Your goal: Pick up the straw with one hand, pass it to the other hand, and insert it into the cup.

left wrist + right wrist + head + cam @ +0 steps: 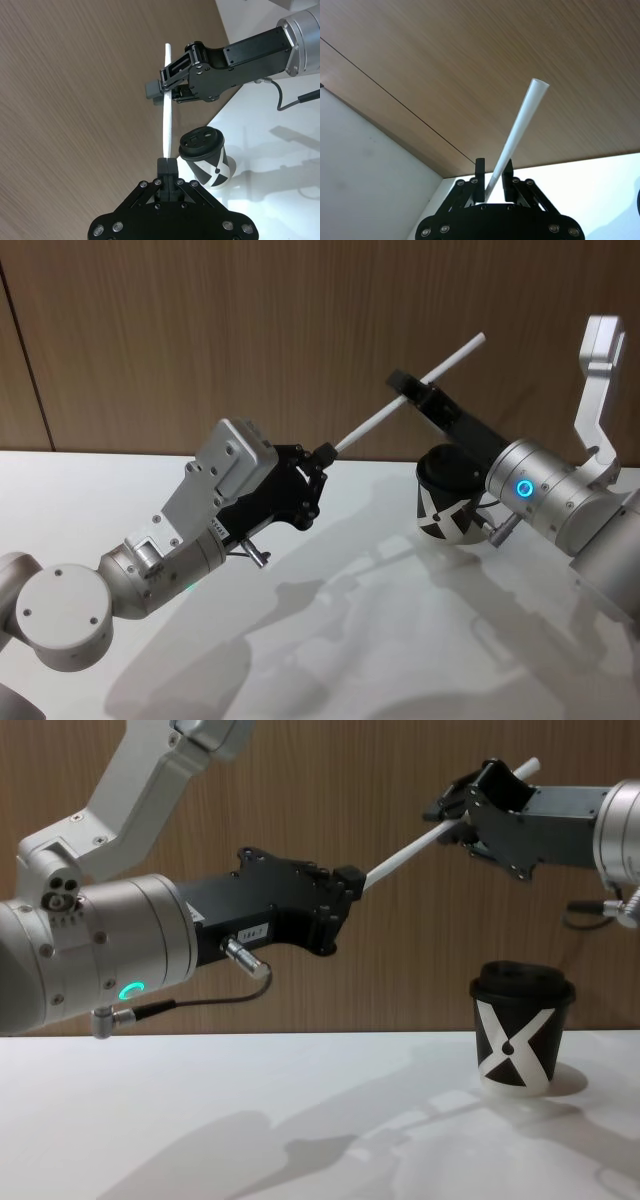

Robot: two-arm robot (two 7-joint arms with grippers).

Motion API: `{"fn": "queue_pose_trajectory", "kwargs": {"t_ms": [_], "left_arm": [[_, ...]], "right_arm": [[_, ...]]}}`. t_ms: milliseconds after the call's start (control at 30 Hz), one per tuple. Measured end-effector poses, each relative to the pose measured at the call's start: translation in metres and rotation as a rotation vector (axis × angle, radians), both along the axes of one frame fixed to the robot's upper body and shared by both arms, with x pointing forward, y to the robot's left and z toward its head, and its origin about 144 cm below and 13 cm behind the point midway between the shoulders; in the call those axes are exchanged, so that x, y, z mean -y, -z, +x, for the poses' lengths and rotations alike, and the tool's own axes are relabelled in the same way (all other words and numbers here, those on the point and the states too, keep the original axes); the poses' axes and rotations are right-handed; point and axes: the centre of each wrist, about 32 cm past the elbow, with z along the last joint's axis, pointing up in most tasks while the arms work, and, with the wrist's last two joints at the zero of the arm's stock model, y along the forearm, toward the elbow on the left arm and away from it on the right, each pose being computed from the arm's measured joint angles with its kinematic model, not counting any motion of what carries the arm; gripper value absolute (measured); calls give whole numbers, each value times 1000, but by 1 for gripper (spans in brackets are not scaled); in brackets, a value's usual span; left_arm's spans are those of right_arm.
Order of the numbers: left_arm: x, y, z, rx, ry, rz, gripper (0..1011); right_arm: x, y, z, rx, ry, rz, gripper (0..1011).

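Note:
The white straw (440, 365) hangs slanted in the air above the table, between my two grippers. My left gripper (327, 452) is shut on its lower end, as the left wrist view confirms at the fingertips (167, 165). My right gripper (405, 392) straddles the straw's upper part (522, 120); in the right wrist view its fingers (479, 170) stand slightly apart, with a gap on one side of the straw. The black cup (445, 518) with the white X and black lid stands on the table below the right gripper, also in the chest view (522, 1040).
A white table (300, 640) spreads under both arms, backed by a wood-panelled wall (200, 340). The right arm's wrist (540, 490) is held in the air, above and to the right of the cup. A thin black cable (200, 1005) hangs under the left wrist.

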Motion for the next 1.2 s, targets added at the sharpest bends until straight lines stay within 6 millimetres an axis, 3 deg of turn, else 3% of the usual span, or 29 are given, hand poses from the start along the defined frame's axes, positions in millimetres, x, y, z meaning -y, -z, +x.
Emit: {"fn": "queue_pose_trajectory", "kwargs": {"t_ms": [200, 300, 1200], "left_arm": [[0, 0, 0, 0, 0, 0, 0], [0, 0, 0, 0, 0, 0, 0], [0, 0, 0, 0, 0, 0, 0]], "right_arm": [[0, 0, 0, 0, 1, 0, 65], [0, 0, 0, 0, 1, 0, 32], [0, 0, 1, -1, 2, 0, 5]]}}
